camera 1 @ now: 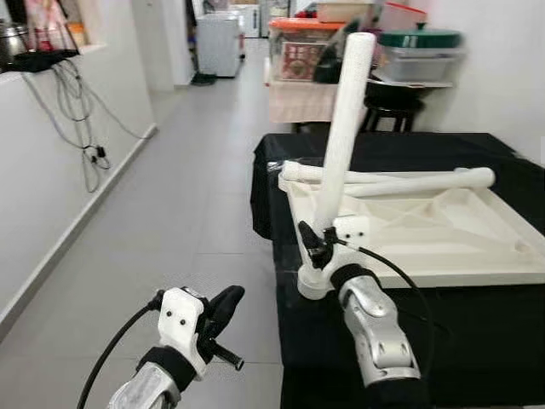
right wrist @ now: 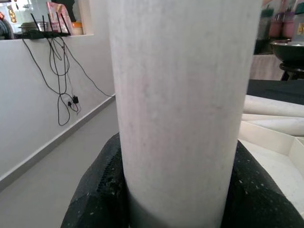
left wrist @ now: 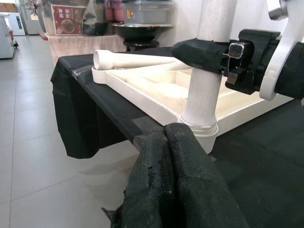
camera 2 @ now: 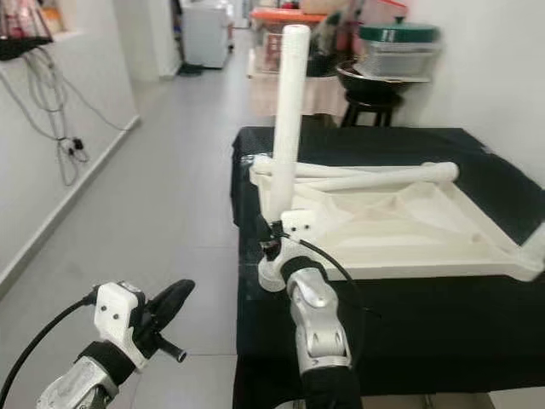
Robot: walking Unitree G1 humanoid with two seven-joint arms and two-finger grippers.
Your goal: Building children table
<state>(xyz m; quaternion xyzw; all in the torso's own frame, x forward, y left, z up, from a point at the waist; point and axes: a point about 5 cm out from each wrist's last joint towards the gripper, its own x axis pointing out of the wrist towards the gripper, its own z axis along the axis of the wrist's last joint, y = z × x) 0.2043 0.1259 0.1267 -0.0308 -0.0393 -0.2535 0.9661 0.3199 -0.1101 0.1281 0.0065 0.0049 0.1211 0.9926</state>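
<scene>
An upturned white tabletop (camera 1: 443,230) lies on the black-draped table (camera 1: 477,341). The right gripper (camera 1: 319,239) clamps an upright white leg (camera 1: 345,128) standing in the tabletop's near corner socket (two more legs lie across it). The left gripper (camera 1: 223,308), fingers pressed together, hovers over the floor beside the table.
</scene>
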